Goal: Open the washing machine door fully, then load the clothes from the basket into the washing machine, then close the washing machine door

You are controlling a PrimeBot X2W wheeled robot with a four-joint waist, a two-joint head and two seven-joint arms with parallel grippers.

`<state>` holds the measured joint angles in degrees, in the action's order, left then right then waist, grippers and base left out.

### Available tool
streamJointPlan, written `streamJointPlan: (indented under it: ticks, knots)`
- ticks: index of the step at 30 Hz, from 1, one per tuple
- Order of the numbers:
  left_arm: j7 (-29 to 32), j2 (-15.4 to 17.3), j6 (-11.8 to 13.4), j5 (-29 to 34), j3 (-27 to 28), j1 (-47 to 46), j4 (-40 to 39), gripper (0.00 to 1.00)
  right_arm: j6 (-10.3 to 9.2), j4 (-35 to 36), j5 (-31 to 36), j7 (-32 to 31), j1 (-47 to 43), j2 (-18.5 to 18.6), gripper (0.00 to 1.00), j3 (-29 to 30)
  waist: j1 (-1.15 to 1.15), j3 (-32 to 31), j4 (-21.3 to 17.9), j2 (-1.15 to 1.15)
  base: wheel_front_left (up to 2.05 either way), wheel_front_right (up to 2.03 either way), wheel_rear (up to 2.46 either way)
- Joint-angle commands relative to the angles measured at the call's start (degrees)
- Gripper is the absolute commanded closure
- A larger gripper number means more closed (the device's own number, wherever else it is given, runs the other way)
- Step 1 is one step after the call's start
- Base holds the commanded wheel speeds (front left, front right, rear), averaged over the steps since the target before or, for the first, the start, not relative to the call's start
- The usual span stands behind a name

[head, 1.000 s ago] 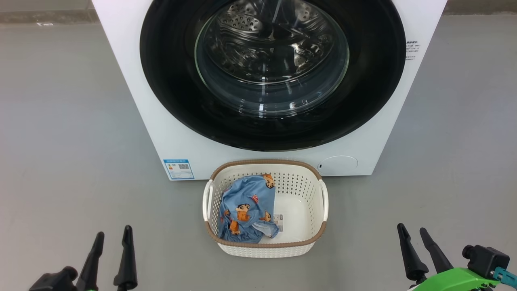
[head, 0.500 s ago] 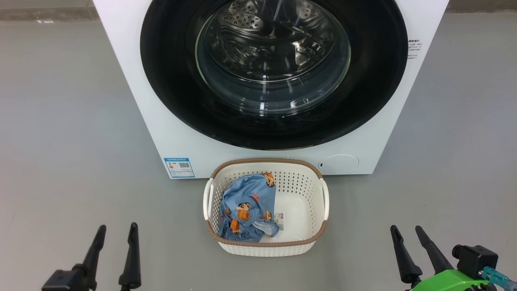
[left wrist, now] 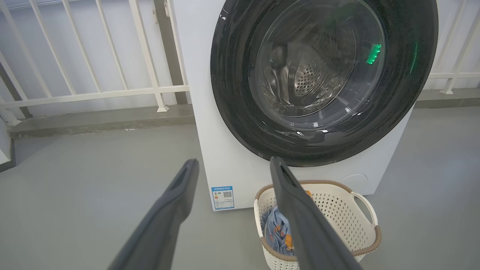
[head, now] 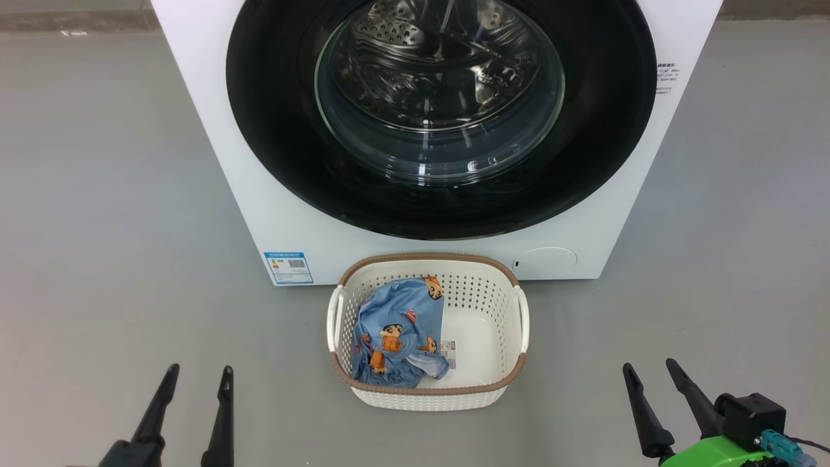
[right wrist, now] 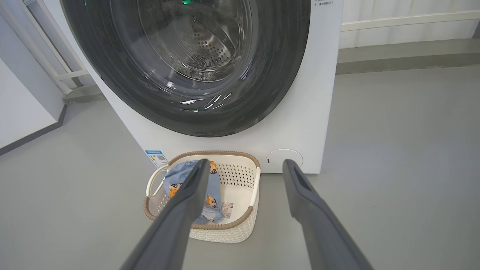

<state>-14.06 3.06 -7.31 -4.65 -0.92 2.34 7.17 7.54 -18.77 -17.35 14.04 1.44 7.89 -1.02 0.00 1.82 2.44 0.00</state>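
Your left fingers (head: pixel 155 415) and right fingers (head: pixel 639 408) stand spread, empty. The round black-rimmed glass door (head: pixel 441 97) is shut. The cream perforated plastic basket (head: pixel 428 259), blue cartoon-print garment (head: pixel 395 337) in its left half, sits on the floor (head: pixel 97 227) just beneath it; a swinging arm may knock the basket.

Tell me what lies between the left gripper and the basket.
Bare grey floor, nothing else: the head view shows it between the left gripper and the basket.
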Motion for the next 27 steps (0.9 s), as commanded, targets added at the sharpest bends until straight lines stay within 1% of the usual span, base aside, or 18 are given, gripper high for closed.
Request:
streamJointPlan:
  ticks: [1, 11, 17, 22, 27]
  knots:
    - [-0.93, 0.9, -0.18, 1.86, 1.67, -0.63, -1.67, 0.0, -0.05, 1.42, 1.74, 0.95, 1.05, 0.99, 0.0, -1.41, 0.0, 0.08, 0.0, 0.0, 0.0, 0.0, 0.0]
    - [-0.94, 1.0, -0.18, 1.68, 2.12, -0.45, -1.02, 0.0, -0.05, 1.67, 1.79, 0.96, 0.65, 0.56, 0.0, -0.46, 0.0, -0.33, -0.22, 0.0, 0.0, 0.0, 0.0]
    - [-0.94, 1.27, -0.17, 3.27, 1.9, -0.19, -1.43, 0.0, -0.05, 1.69, 1.79, 0.96, 0.41, 0.46, 0.0, -0.48, 0.0, -0.46, -0.26, 0.0, 0.1, 0.1, -0.21]
    - [-0.94, 1.29, -0.13, 3.64, 1.76, -0.1, -1.31, 0.0, -0.05, 1.89, 1.77, 0.96, 0.31, 0.45, 0.0, -0.37, 0.0, -0.49, -0.29, 0.0, 0.51, 0.51, -1.02]
    - [-0.94, 1.34, -0.13, 3.62, 1.81, -0.05, -1.17, 0.0, -0.05, 1.86, 1.7, 0.96, 0.21, 0.5, 0.0, -0.46, 0.0, -0.56, -0.28, 0.0, 0.9, 0.9, -1.81]
